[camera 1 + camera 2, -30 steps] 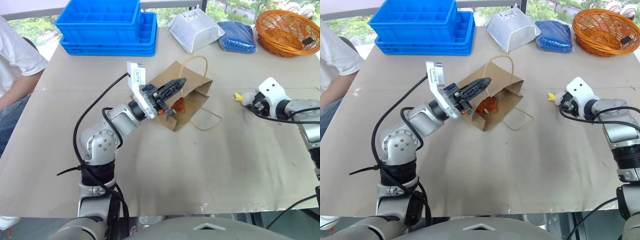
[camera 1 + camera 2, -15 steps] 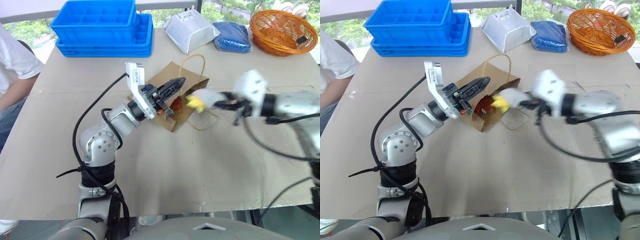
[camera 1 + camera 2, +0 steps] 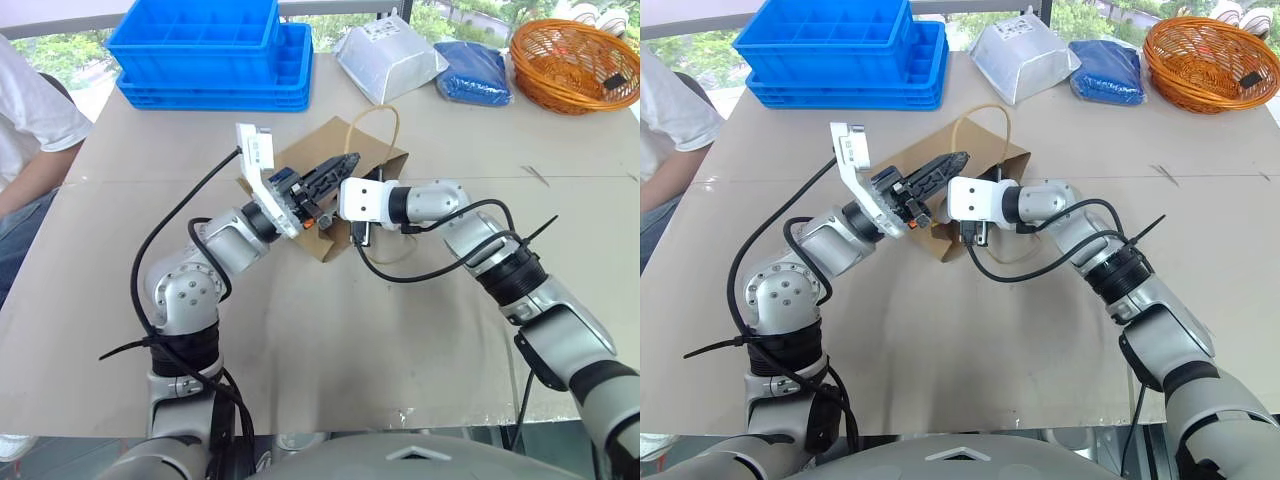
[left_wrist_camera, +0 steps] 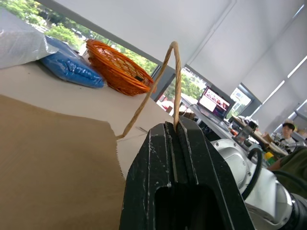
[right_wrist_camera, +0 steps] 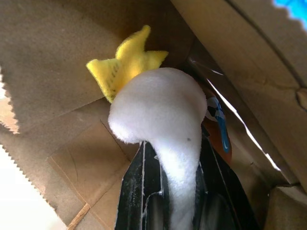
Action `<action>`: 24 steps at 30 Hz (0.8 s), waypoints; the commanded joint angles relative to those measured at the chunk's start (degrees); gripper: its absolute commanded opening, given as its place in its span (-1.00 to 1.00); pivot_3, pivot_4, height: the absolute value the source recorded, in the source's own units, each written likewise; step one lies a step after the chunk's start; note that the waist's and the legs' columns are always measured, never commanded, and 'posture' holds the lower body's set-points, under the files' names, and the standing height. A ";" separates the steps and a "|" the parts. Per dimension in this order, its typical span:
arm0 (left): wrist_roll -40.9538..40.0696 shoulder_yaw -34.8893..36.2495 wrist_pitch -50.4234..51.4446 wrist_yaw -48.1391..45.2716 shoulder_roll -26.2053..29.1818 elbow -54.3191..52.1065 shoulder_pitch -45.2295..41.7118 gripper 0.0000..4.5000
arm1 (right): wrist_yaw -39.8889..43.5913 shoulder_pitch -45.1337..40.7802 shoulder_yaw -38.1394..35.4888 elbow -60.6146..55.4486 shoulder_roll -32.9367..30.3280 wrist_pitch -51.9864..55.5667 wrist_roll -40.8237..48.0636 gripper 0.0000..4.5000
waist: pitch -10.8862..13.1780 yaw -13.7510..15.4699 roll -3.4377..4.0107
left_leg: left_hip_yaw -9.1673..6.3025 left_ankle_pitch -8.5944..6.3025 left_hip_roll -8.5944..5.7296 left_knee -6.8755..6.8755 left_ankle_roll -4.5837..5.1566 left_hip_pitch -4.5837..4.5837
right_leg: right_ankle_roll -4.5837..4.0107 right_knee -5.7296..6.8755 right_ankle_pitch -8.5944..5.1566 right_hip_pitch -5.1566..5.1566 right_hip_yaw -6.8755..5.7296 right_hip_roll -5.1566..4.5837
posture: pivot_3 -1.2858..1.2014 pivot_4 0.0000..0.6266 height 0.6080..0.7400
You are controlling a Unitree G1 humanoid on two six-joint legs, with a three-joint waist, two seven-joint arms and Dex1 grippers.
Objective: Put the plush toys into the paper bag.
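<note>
The brown paper bag (image 3: 335, 145) lies on its side in the middle of the table, one cord handle (image 3: 385, 115) looping upward. My left gripper (image 4: 175, 129) is shut on the bag's upper rim, where the handle (image 4: 173, 76) rises from between its fingers. My right gripper (image 5: 175, 146) reaches into the bag's mouth and is shut on the white bird (image 5: 160, 108), whose yellow bit (image 5: 127, 60) points deeper in. Behind the bird an orange-brown plush with a blue bit (image 5: 218, 132) lies inside the bag, mostly hidden. From the head views the right wrist (image 3: 362, 200) sits at the mouth, its fingers hidden inside.
Along the far edge of the table (image 3: 400, 330) stand stacked blue crates (image 3: 205, 50), a white-grey pouch (image 3: 390, 60), a blue packet (image 3: 475, 72) and an orange wicker basket (image 3: 575, 65). A person in a white shirt (image 3: 30, 120) sits at the left.
My right gripper swung from the table's right side across to the left, carrying the white bird into the bag's mouth. The left gripper kept its hold on the bag.
</note>
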 commanded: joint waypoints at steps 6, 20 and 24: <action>-2.50 -0.27 -0.05 1.45 -0.96 -3.87 1.07 -1.00 | 1.73 1.38 -5.81 -0.32 -0.19 -4.51 1.53 0.16 | 0.00 0.09 0.00 | -0.05 0.05 0.01 0.00 -0.08 0.00 | 0.00 0.03 0.00 0.01 0.00 0.00 | 0.03 -0.52 1.00; 2.43 -0.06 -3.36 -2.01 2.18 1.36 -0.72 -1.00 | 1.00 26.54 -28.49 -51.42 -16.89 45.15 24.06 0.40 | 0.01 0.30 0.02 | -0.19 0.05 -0.01 0.01 -0.06 -0.04 | -0.02 0.04 -0.01 0.07 -0.01 -0.14 | 0.03 -0.52 1.00; 3.05 -0.49 -3.77 -3.04 1.81 2.90 -1.58 -1.00 | -2.10 26.57 -26.97 -53.38 -16.15 48.15 24.32 0.40 | 0.01 0.08 0.02 | -0.13 0.04 -0.02 0.02 -0.05 -0.01 | -0.02 0.03 -0.01 0.10 -0.04 0.01 | 0.03 -0.52 1.00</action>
